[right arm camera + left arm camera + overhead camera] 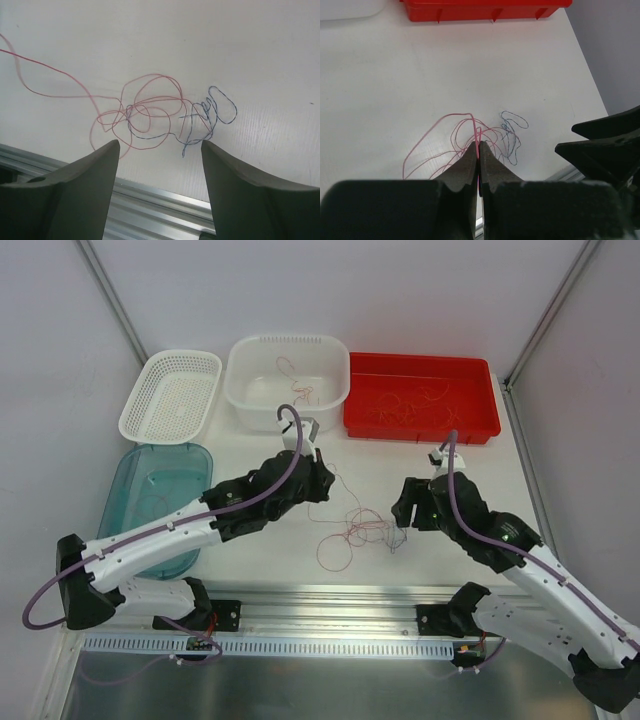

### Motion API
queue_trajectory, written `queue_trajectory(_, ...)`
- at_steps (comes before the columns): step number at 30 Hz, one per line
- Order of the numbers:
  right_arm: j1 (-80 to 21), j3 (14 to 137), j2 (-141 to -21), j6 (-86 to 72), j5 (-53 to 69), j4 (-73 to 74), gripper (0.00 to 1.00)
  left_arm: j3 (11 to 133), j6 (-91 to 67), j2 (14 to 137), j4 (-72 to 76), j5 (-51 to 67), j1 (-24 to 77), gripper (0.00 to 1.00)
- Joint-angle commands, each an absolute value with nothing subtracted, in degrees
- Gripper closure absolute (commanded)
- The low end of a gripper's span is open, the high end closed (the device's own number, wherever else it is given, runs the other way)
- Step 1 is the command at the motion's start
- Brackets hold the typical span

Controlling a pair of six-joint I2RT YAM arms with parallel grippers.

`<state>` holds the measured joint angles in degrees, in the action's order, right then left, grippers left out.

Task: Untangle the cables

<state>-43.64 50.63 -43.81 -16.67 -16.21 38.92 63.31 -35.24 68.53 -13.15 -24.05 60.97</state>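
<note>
Cables [465,131] tangled, left gripper [479,148] pinching one

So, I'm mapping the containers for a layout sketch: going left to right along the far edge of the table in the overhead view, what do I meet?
white mesh basket → white tub → red bin

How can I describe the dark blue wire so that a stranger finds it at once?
On the white table, a tangle of thin wires lies between the left arm and the right arm. At its right end lies the dark blue wire, in small curls. All its neighbours are red or pink.
</note>
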Motion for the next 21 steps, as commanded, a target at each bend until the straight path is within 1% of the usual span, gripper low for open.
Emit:
queue_trajectory(1,-43.42,46.43,-43.59,-18.81,-16.08,35.96,0.29,68.37,-30.59,66.54,-20.38,-21.36,59.15,1.0)
queue_trajectory(8,-43.42,40.53,-49.38,-20.21,-14.07,27.34,0.29,78.04,-25.32,66.8,-27.24,-17.23,56.34,1.0)
queue_trajectory(16,-43.42,38.32,-61.59,-22.58,-12.75,17.42,0.3,91.22,-19.17,68.29,-35.75,-14.94,53.53,1.0)
queue_trajectory(21,-43.33,37.97,-65.83,-23.47,-13.09,15.82,0.3,99.73,-16.0,69.43,-42.97,-15.03,46.95,1.0)
